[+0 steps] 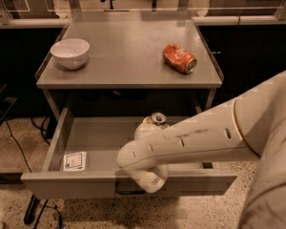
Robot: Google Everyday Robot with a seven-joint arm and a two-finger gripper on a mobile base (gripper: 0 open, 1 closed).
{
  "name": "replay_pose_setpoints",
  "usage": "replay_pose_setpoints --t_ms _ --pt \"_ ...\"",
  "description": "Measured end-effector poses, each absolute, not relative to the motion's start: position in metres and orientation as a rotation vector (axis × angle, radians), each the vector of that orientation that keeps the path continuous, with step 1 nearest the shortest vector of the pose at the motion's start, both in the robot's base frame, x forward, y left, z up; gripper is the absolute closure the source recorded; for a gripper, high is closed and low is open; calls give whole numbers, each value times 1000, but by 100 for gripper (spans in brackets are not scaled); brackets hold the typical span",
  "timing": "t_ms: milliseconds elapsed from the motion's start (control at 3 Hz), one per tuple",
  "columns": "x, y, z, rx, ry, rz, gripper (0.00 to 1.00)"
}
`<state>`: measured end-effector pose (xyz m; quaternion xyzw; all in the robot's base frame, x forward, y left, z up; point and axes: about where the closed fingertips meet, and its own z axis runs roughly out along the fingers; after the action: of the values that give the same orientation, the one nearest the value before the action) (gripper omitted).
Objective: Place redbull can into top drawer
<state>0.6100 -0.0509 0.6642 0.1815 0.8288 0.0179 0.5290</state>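
Note:
The top drawer [62, 142] is pulled open below the grey table, with a white sticker [75, 161] on its floor at the left. My gripper [149, 128] reaches down into the drawer's middle and is mostly hidden behind my white wrist and forearm [190, 140]. It is shut on the redbull can [158, 118], which stands upright. Only the can's silver top shows just behind the wrist, near the drawer's back wall.
On the table top [128, 46] a white bowl [70, 53] stands at the left and a crushed orange-red can [179, 58] lies at the right. The drawer's dark handle [128, 192] shows under my wrist. Speckled floor lies around the table.

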Motion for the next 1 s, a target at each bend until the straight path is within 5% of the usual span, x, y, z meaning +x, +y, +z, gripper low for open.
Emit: replay_pose_setpoints --t_ms 1000 --pt "610 -51 664 433 1979 43 27"
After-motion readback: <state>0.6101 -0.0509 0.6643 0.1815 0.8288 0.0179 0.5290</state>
